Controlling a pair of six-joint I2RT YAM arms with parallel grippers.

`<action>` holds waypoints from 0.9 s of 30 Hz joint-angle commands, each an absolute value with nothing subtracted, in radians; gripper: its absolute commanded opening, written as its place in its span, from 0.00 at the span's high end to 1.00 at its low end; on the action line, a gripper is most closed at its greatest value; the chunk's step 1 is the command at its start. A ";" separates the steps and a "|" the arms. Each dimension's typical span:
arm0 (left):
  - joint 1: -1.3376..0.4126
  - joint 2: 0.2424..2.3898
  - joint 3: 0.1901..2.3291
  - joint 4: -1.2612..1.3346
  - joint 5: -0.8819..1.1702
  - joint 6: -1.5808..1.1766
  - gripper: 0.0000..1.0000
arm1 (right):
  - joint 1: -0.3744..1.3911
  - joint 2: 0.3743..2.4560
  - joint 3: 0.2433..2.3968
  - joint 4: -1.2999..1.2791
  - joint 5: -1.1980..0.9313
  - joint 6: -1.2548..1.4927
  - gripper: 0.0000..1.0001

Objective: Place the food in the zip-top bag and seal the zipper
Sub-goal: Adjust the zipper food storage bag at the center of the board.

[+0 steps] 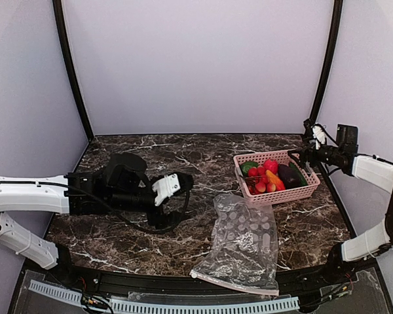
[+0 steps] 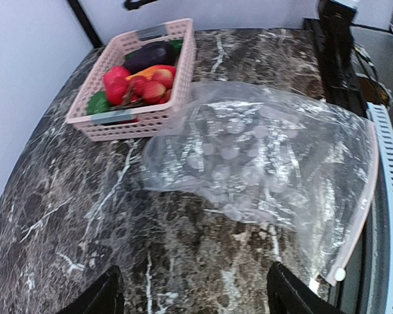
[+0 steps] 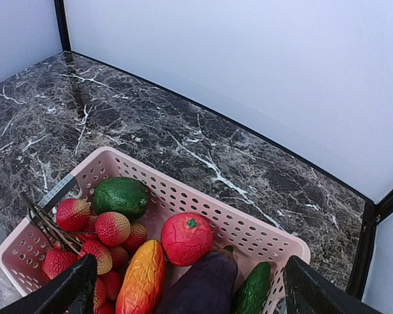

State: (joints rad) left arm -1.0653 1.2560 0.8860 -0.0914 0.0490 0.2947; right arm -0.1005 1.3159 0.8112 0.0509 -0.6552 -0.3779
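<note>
No lettering, label, brand or number is legible on the pink basket (image 1: 281, 194), the clear bag (image 1: 243, 245) or the marble-patterned table (image 1: 118, 235).

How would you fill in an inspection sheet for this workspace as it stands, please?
Surface: dark marble table, veined white.
Job's things: food all in the pink basket; zip-top bag lies flat and looks empty in front of it, zipper at the near edge.
Clutter: nothing seen.
Grippers: left gripper open, empty, over bare table beside the bag; right gripper open, empty, above the basket.
Cables: black cable looped below the left arm.
Surroundings: pale walls, black frame poles.
</note>
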 commanded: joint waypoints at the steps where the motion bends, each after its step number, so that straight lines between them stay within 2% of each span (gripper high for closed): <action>1: -1.171 1.298 0.927 -0.196 0.031 0.321 0.26 | -0.107 1.321 0.798 0.048 -0.715 -0.422 0.05; 2: -1.201 1.322 0.938 -0.199 0.027 0.312 0.24 | -0.107 1.324 0.797 0.048 -0.718 -0.422 0.06; 3: -1.215 1.339 0.947 -0.203 0.023 0.311 0.13 | -0.107 1.326 0.796 0.049 -0.719 -0.422 0.06; 5: -1.250 1.398 0.988 -0.259 0.014 0.349 0.04 | -0.107 1.328 0.795 0.051 -0.724 -0.420 0.06; 9: -1.389 1.514 1.052 -0.299 -0.106 0.495 0.07 | -0.107 1.331 0.796 0.052 -0.729 -0.425 0.06; 13: -1.460 1.584 1.098 -0.299 -0.095 0.564 0.19 | -0.107 1.330 0.798 0.048 -0.732 -0.425 0.06; 17: -1.464 1.670 1.144 -0.256 -0.182 0.451 0.20 | -0.107 1.319 0.799 0.042 -0.739 -0.426 0.06; 19: -1.457 1.702 1.157 -0.213 -0.264 0.367 0.13 | -0.107 1.314 0.798 0.039 -0.742 -0.427 0.07; 22: -1.438 1.730 1.179 -0.187 -0.302 0.255 0.12 | -0.107 1.306 0.795 0.038 -0.744 -0.429 0.07; 24: -1.417 1.747 1.194 -0.184 -0.303 0.190 0.16 | -0.107 1.310 0.795 0.040 -0.745 -0.431 0.07; 27: -1.390 1.789 1.240 -0.207 -0.272 0.080 0.27 | -0.107 1.330 0.799 0.038 -0.752 -0.432 0.07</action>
State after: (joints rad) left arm -1.4212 1.7603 1.1782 -0.2070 -0.2584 0.2634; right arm -0.1009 1.3220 0.8104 0.0460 -0.7315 -0.4198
